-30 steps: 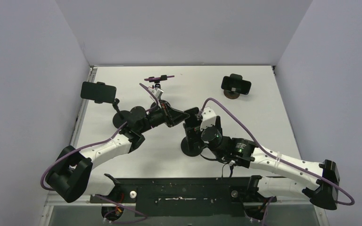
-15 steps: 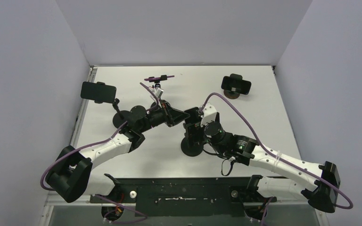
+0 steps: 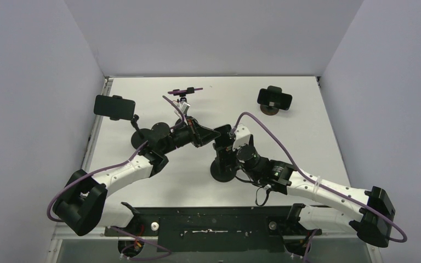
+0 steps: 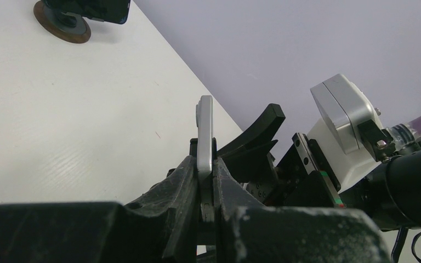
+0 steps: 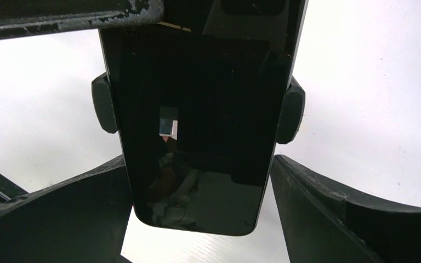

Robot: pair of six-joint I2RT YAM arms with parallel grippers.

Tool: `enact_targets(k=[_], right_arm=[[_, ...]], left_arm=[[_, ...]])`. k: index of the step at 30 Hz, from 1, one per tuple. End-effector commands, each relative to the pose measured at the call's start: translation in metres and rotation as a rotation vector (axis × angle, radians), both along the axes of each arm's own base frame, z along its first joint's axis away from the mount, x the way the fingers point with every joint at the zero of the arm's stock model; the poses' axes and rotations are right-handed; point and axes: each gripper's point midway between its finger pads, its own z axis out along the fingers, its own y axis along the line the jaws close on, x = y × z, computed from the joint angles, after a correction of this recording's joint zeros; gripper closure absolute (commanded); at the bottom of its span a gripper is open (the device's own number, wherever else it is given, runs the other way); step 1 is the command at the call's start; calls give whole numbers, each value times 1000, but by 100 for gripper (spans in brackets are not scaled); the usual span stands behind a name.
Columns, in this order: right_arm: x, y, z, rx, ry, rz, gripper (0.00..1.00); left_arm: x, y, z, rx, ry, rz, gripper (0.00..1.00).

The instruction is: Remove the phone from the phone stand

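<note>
Pale grey walls box in a white worktop (image 3: 285,137). Near its middle is the phone stand (image 3: 221,172) on its round dark base, with both arms meeting above it.

The phone (image 5: 197,137) sits in the stand, dark screen facing the right wrist camera. The stand's side clamps (image 5: 103,103) press on both long edges.

The left gripper (image 4: 205,186) is closed on the phone's thin silver edge (image 4: 204,131), one finger flat on each face. The right gripper (image 5: 197,164) is spread wide, with a finger on either side of the phone's lower end. Contact there cannot be made out.

Three other stands carry phones. A black one (image 3: 114,107) is at the left, a purple one (image 3: 185,90) is at the back, and another black one (image 3: 274,98) is at the back right.
</note>
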Motion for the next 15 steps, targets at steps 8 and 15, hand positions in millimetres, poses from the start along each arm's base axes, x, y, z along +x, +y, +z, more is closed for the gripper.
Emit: enact_targets(k=[8,15], right_arm=[[9,3,15,55,-67,-12,20],[10,4,18,67,-73,-17,48]], left_arm=[[7,4,-10,46,31,23,100],[5,6,-8,46,31,30,82]])
